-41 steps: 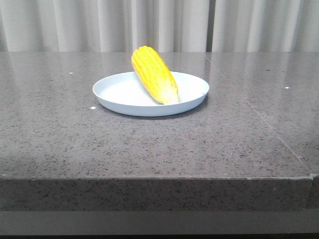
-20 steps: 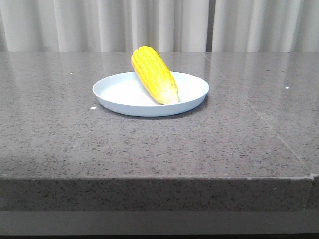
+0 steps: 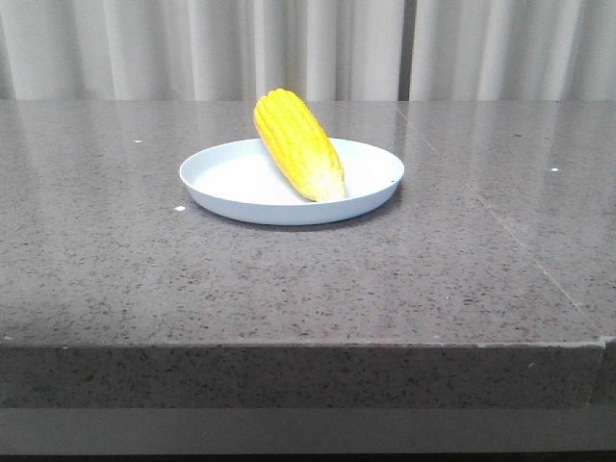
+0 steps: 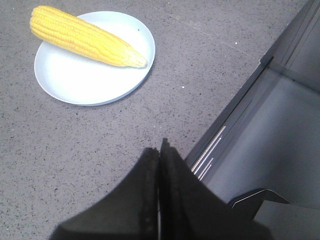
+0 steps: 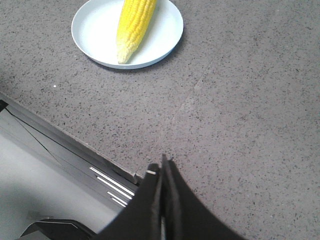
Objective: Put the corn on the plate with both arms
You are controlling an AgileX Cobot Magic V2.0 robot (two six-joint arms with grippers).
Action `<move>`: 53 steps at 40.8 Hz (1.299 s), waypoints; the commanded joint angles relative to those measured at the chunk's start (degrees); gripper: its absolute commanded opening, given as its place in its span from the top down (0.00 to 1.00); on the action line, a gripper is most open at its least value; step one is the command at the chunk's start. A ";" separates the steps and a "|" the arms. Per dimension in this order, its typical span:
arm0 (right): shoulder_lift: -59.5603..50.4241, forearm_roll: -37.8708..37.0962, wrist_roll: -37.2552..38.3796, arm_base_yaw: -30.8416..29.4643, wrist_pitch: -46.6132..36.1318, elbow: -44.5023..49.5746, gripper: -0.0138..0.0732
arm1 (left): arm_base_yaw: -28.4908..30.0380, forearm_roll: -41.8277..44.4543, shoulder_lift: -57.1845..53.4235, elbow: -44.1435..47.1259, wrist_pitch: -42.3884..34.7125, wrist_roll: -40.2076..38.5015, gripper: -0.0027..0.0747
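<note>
The yellow corn lies on the pale blue-white plate in the middle of the grey stone table, its paler tip toward the front and its thick end over the far rim. The corn and the plate also show in the left wrist view, and the corn and the plate in the right wrist view. My left gripper is shut and empty, well back from the plate near the table's front edge. My right gripper is shut and empty, also near the front edge. Neither gripper shows in the front view.
The table's front edge runs across the front view. Below it, dark metal framing of the robot base shows in the left wrist view and the right wrist view. Pale curtains hang behind the table.
</note>
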 commanded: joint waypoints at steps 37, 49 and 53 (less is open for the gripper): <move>0.16 -0.54 -0.44 0.03 -3.74 -1.21 0.94 | 9.77 -0.99 -7.58 2.27 -6.92 -0.55 0.99; 0.16 -0.54 -0.44 0.03 -3.74 -1.21 0.94 | 32.51 -4.54 -25.27 24.78 -29.04 -0.14 0.99; 0.16 -0.54 -0.44 0.03 -3.74 -1.21 0.94 | 38.74 -4.78 -31.23 32.95 -36.09 -0.14 0.99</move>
